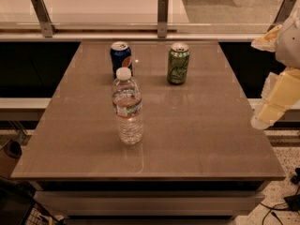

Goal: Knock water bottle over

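The water bottle [127, 106] is clear ribbed plastic with a white cap and a pale label band. It stands upright on the brown table [197, 125], left of centre and toward the front. My gripper [269, 109] is a pale cream shape at the right edge of the camera view, beyond the table's right side. It is far to the right of the bottle and touches nothing.
A blue soda can [121, 58] stands upright just behind the bottle. A green soda can [178, 63] stands upright at the back centre. A glass railing with metal posts [162, 16] runs behind the table. Cables lie on the floor at the lower right.
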Motion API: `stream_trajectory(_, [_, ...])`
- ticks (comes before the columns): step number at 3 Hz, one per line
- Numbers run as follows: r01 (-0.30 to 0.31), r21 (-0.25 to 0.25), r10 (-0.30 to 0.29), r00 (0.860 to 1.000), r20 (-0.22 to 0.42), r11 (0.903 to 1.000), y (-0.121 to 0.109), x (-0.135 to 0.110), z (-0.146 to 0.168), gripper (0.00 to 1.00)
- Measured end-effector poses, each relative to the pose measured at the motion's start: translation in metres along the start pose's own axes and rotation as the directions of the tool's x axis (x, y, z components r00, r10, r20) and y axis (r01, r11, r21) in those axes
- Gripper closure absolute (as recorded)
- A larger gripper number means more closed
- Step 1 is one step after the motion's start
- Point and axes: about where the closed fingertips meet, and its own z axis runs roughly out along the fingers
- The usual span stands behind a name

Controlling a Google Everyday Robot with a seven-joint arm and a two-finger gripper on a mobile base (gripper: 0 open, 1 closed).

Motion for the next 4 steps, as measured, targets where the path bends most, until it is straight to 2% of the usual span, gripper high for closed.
stream_trajectory(1, [-0.004,-0.006,0.004,0.989,0.147,1.0,0.002,-0.016,0.013,0.0])
stream_trajectory(2, [-0.003,-0.023,0.01,0.959,0.285,0.9997,0.004,-0.033,0.026,0.0])
stream_trajectory(3, [0.017,-0.044,0.002,0.919,0.395,0.9989,0.004,-0.057,0.038,0.0])
stream_trajectory(4, [0.023,-0.071,0.015,0.868,0.497,0.9972,0.006,-0.079,0.051,0.0])
